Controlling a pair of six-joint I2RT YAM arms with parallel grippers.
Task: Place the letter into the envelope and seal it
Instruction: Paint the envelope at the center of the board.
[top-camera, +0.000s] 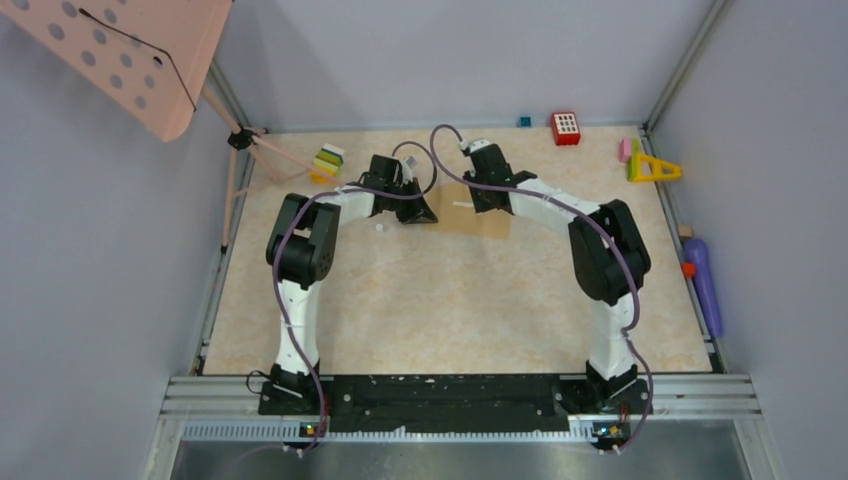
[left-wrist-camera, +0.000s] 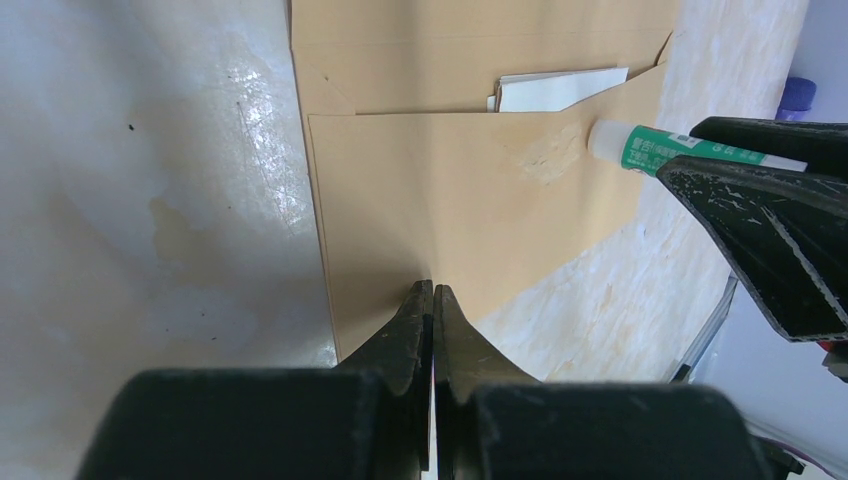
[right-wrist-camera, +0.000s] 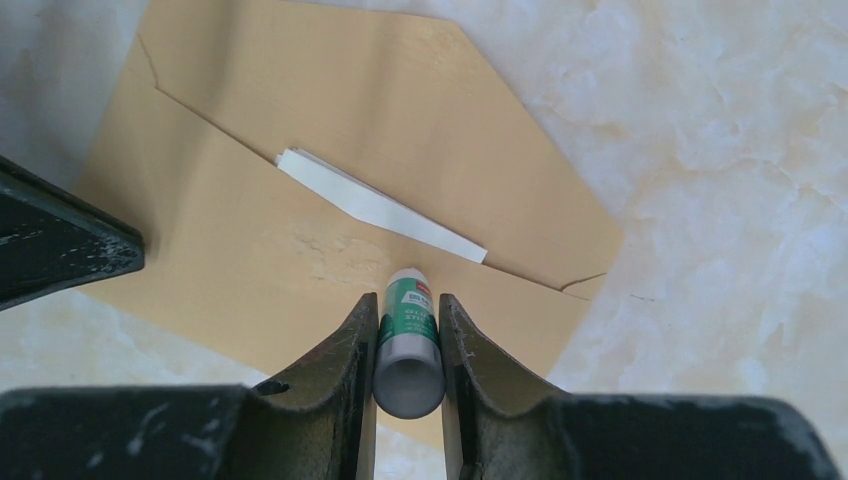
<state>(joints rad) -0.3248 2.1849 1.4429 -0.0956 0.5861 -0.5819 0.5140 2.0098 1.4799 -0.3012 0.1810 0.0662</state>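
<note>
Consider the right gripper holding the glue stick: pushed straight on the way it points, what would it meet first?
Probably the envelope, its tan panel just ahead of the glue stick tip; beyond that, the white letter edge sticking out of the pocket. Whether the tip touches the paper is unclear.

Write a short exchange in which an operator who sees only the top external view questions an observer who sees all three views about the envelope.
Operator: From above, the arms hide most of the envelope. What do the right fingers hold?
Observer: A green-labelled glue stick, its tip at the envelope's body beside a glue smear.
Operator: Is the letter inside yet?
Observer: Yes. Its white edge shows at the mouth, and the flap lies open.
</note>
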